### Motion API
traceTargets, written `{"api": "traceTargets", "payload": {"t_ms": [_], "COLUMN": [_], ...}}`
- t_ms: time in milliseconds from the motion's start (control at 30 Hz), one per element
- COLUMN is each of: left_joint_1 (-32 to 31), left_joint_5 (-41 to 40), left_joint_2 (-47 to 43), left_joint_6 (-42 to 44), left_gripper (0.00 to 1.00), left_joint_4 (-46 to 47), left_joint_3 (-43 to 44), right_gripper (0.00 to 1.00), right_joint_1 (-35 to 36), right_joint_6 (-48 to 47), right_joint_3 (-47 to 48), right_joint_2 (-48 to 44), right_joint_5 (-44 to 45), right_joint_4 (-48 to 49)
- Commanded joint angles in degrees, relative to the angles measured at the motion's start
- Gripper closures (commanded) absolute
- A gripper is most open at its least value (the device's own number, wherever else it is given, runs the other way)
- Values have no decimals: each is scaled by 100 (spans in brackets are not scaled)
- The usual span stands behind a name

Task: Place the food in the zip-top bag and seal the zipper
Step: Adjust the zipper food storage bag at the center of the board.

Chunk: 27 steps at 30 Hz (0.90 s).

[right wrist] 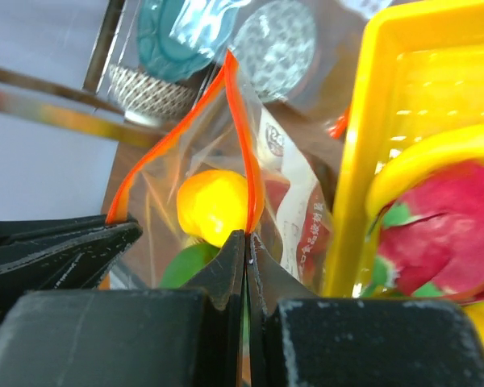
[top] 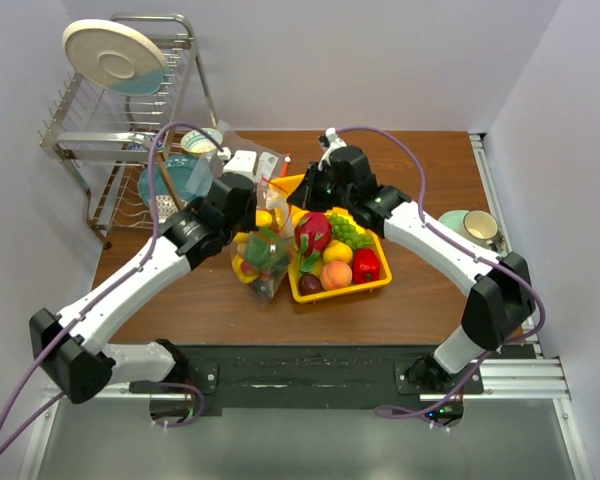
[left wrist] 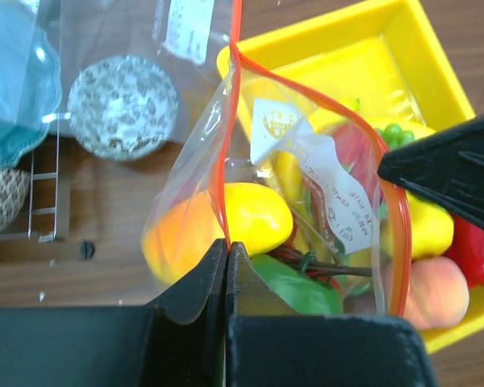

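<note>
I am clamping my left hand (left wrist: 227,246) and right hand (right wrist: 246,238) shut on the zipper (right wrist: 242,121), holding the zip-top bag (top: 265,270) upright beside the yellow tray (left wrist: 371,56), likely stretching its mouth taut.

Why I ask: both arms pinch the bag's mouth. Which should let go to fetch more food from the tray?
Right, probably: the right fingers pinch the zipper lip beside the yellow tray, where the dragon fruit and peach lie. The left fingers hold the far lip, the bag between them and the tray.
</note>
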Motion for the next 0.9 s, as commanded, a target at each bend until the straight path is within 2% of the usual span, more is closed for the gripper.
{"api": "traceTargets", "payload": {"t_ms": [0,167,433,600,867], "left_joint_1": [391,708,743,761,866], "left_joint_5": [394,922,1537,1608,1415], "left_joint_2": [387,800,1065,1083,732], "left_joint_6": [329,356,180,198,364], "left_gripper": [100,100,100,100,100], "left_joint_4": [878,1187,1556,1522,1065], "left_joint_3": [479,593,567,681,831], "right_gripper": [100,100,100,100,100], "right_joint_1": [-259,-506,-805,-858,-665], "right_joint_6": [-231,-231,-292,-345,-3], "right_joint_3": [473,368,218,262,210], "right_joint_2": [124,37,-183,-341,-96], "right_joint_5": [-100,-161,-258,-205,-856], "right_joint_4": [-113,-148,-280,-351,97]}}
